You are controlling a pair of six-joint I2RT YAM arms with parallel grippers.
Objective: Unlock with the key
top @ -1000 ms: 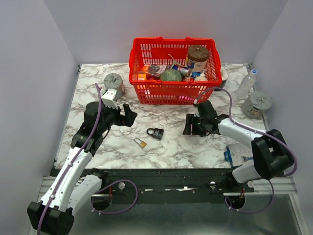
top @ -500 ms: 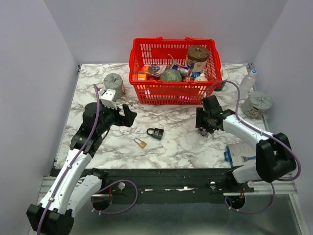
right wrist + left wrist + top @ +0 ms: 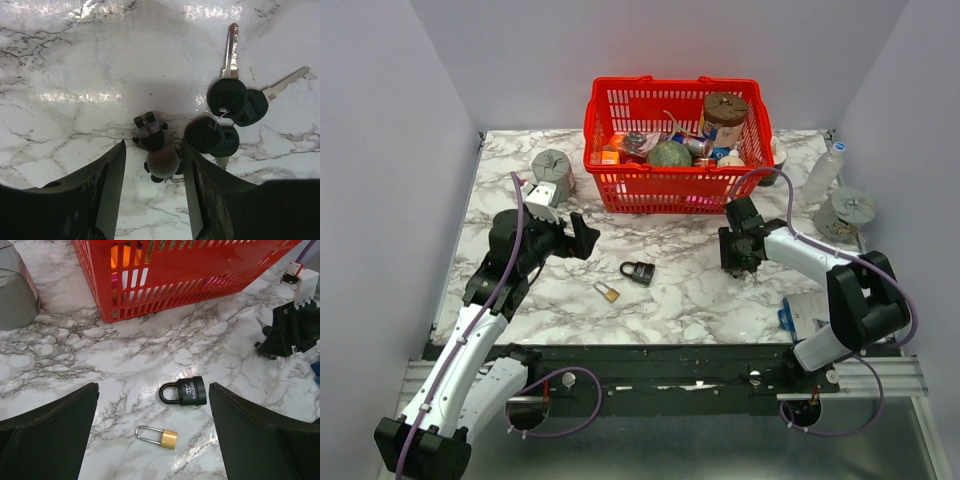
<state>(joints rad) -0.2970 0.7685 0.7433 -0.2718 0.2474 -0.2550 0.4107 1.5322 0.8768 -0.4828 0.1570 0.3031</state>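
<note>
i'm only just starting: the padlock (image 3: 186, 391) is lying shut, untouched. my right gripper (image 3: 153, 150) is straddling a fob (image 3: 161, 161) beside the key (image 3: 230, 100) on the table (image 3: 60, 60), jaws half apart, pinching nothing. my left gripper (image 3: 152, 390) is hanging spread wide near the padlock.

**A:** Marble table (image 3: 700, 290), white shot through with grey veins, and that basket (image 3: 660, 190) is blazing red!

**B:** Red all over, lattice and rim. Now the padlock (image 3: 186, 390): solid black, pale lettering on the body.

**A:** And the small lock (image 3: 168, 438): orange-brass block, silver loop!

**B:** Key bunch (image 3: 227, 100) next, with black heads, silvery blades and a dark reddish-brown knob (image 3: 162, 161).

**A:** The arms (image 3: 470, 350) are white with black joints, and the cables (image 3: 523, 205) are purple.
</note>
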